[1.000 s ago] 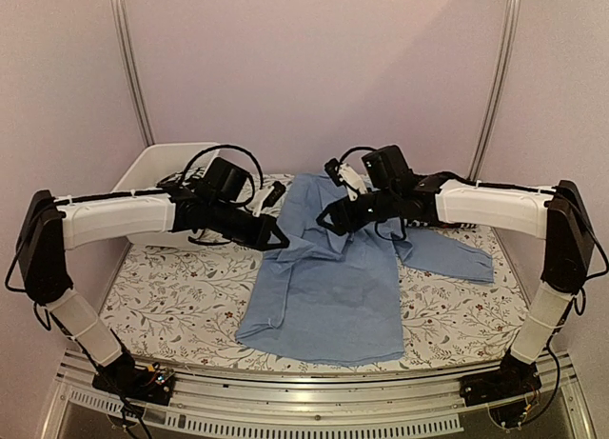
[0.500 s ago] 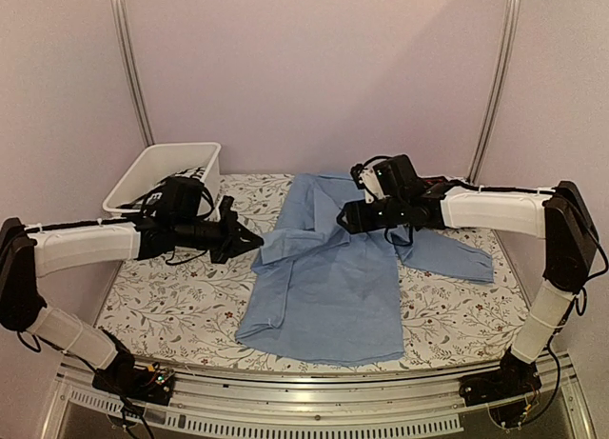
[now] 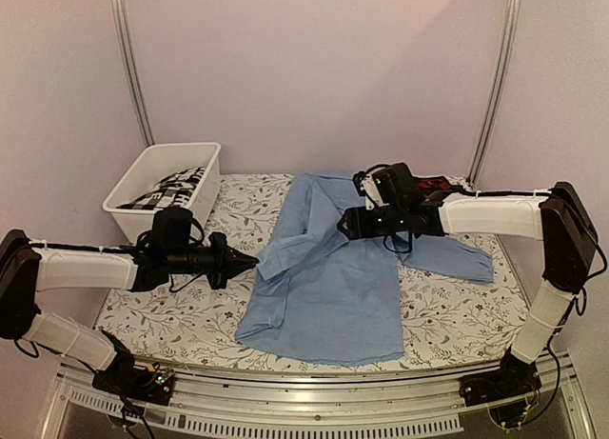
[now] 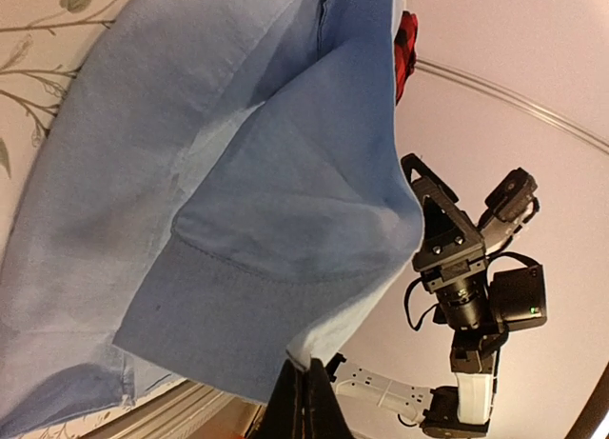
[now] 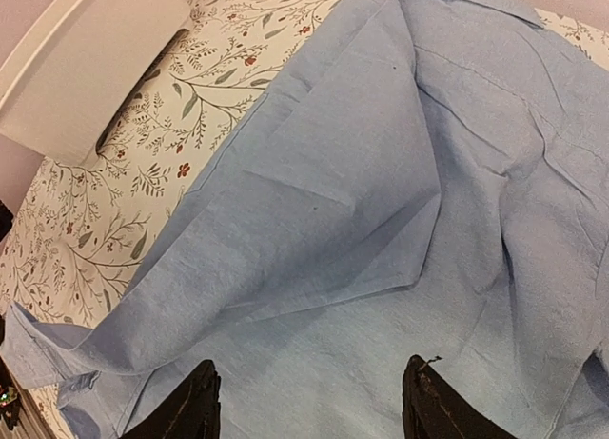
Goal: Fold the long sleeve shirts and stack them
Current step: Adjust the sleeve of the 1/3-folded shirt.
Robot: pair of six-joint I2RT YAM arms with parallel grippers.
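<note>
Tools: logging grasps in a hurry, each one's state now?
Left tool: closed on the light blue shirt, at its cuff.
Right tool: open, holding nothing.

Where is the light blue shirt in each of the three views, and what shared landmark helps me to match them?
Top external: the light blue shirt lies spread in the centre.
Left wrist: the shirt fills the left and centre.
Right wrist: the shirt fills most of the frame.
Shared landmark: the floral table cover.
</note>
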